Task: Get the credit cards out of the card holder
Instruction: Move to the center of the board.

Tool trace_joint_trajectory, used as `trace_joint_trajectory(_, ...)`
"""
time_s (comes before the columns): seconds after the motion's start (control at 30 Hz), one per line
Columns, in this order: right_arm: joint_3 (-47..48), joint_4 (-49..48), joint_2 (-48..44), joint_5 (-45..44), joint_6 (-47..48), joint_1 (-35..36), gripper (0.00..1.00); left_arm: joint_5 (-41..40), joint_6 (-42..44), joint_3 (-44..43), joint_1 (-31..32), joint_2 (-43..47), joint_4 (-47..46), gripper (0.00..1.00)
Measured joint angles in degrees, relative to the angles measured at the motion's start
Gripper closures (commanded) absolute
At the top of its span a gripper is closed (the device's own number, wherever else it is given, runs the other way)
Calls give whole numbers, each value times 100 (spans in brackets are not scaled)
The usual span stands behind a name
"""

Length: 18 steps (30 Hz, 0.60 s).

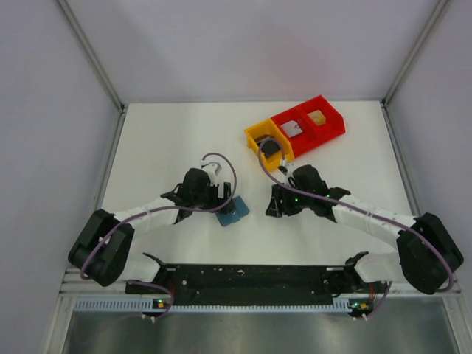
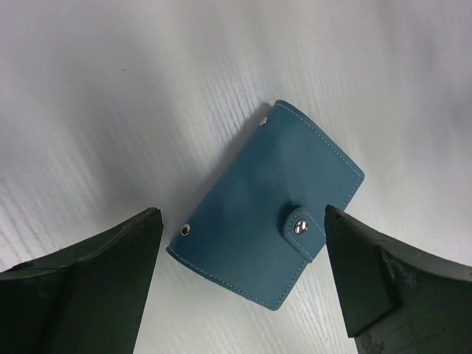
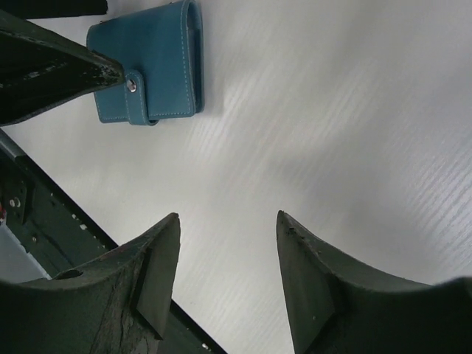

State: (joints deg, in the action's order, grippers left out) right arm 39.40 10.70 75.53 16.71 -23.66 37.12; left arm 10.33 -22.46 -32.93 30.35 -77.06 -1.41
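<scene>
The teal-blue card holder (image 1: pixel 234 211) lies flat on the white table, closed, with its tab snapped shut (image 2: pixel 299 228). My left gripper (image 1: pixel 223 200) is open and hovers just over it, one jaw on each side of the holder (image 2: pixel 265 206). My right gripper (image 1: pixel 275 209) is open and empty over bare table to the holder's right; the holder (image 3: pixel 151 63) shows at the top left of its view. A tan-yellow card (image 1: pixel 317 116) and a pale card (image 1: pixel 293 130) lie in the red bin, and a dark card (image 1: pixel 270 147) lies in the yellow bin.
The red bin (image 1: pixel 333 122) and yellow bin (image 1: pixel 257 136) stand joined at the back right of the table. Grey walls enclose the table on three sides. The black rail (image 1: pixel 251 276) with the arm bases runs along the near edge.
</scene>
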Motion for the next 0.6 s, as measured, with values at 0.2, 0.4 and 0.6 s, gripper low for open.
trace_joint_trajectory(0.2, -450, -280, -581, -66, -470, 0, 42, 627, -175, 4, -9, -345, -221, 11)
trace_joint_trajectory(0.4, -507, -374, -695, -114, -675, 0, 42, 1287, -866, 496, 105, -164, -828, 14)
trace_joint_trajectory(0.6, -522, -367, -761, -262, -706, 9, 42, 1397, -1714, 964, 737, 164, -1281, 16)
